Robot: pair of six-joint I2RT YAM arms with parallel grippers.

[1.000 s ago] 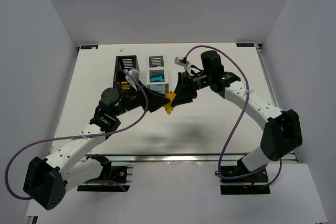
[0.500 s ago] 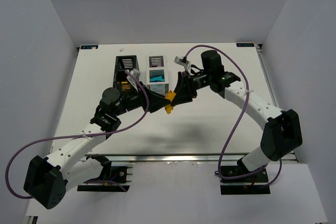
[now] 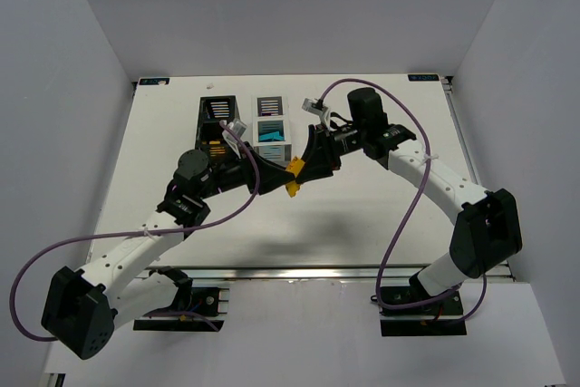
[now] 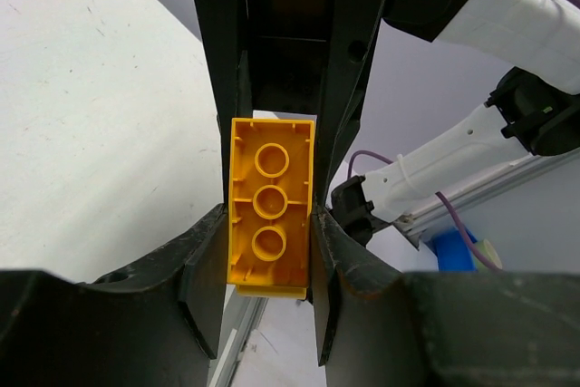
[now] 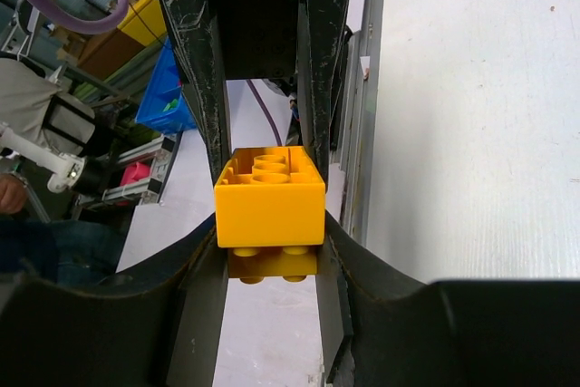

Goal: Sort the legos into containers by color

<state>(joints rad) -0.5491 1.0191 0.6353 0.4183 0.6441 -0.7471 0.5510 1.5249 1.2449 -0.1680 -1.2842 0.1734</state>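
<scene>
A yellow-orange lego (image 3: 292,178), two bricks stacked together, hangs above the table between both arms. My left gripper (image 3: 279,178) is shut on it from the left; in the left wrist view (image 4: 269,246) the brick's hollow underside (image 4: 270,210) sits between my fingers. My right gripper (image 3: 303,171) is shut on it from the right; in the right wrist view (image 5: 271,256) the brick (image 5: 270,206) fills the gap, with a second brick (image 5: 272,265) under it. The black container (image 3: 217,111) and the white container (image 3: 270,104) stand just behind. Teal shows inside the white one.
The two containers stand side by side at the back middle of the white table (image 3: 381,215). Something yellow-orange (image 3: 213,147) shows in the black container's near compartment. Grey walls close in the table on both sides.
Both grippers, holding the yellow-orange lego between them, have hardly moved.
</scene>
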